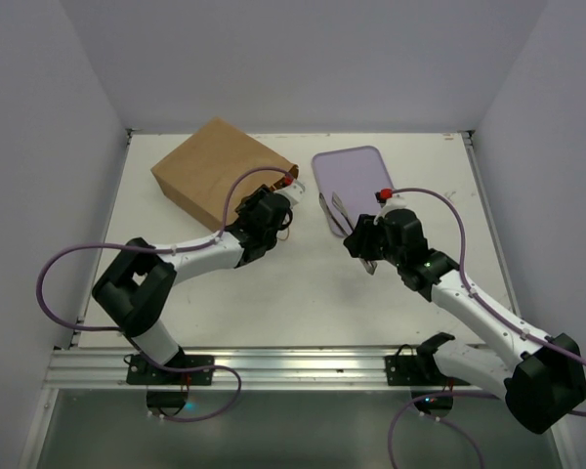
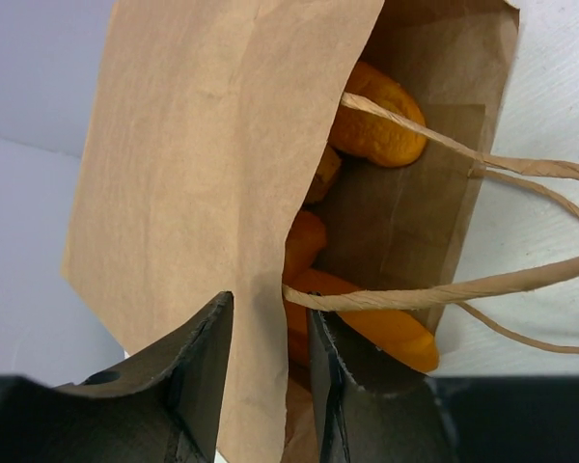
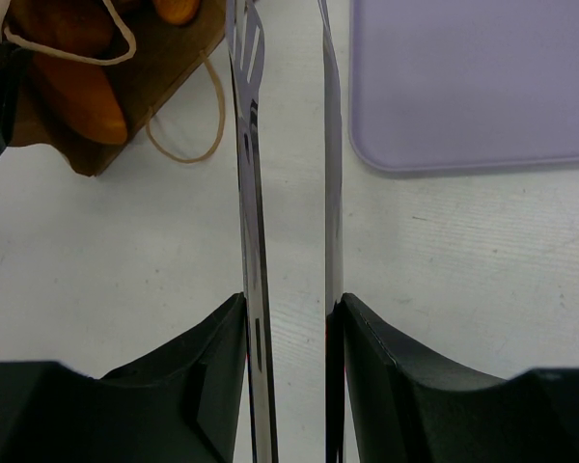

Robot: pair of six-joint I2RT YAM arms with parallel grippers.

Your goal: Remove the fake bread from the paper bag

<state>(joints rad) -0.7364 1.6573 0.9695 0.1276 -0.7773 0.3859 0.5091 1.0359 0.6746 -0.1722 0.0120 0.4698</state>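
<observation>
The brown paper bag (image 1: 215, 166) lies on its side at the back left, its mouth facing right. In the left wrist view the bag (image 2: 193, 145) gapes, with orange fake bread inside: a plump loaf (image 2: 372, 121) deep in and a long piece (image 2: 386, 328) near the mouth. My left gripper (image 2: 270, 328) straddles the edge of the bag's upper wall, one finger outside and one inside, with a gap still showing beside the paper. My right gripper (image 3: 289, 309) holds the metal tongs (image 3: 251, 145), whose tips point toward the bag (image 3: 164, 58).
A flat lavender tray (image 1: 356, 181) lies right of the bag, its corner close to the tongs (image 1: 334, 210). String handles (image 2: 521, 280) loop out of the bag's mouth onto the white table. Grey walls stand on three sides.
</observation>
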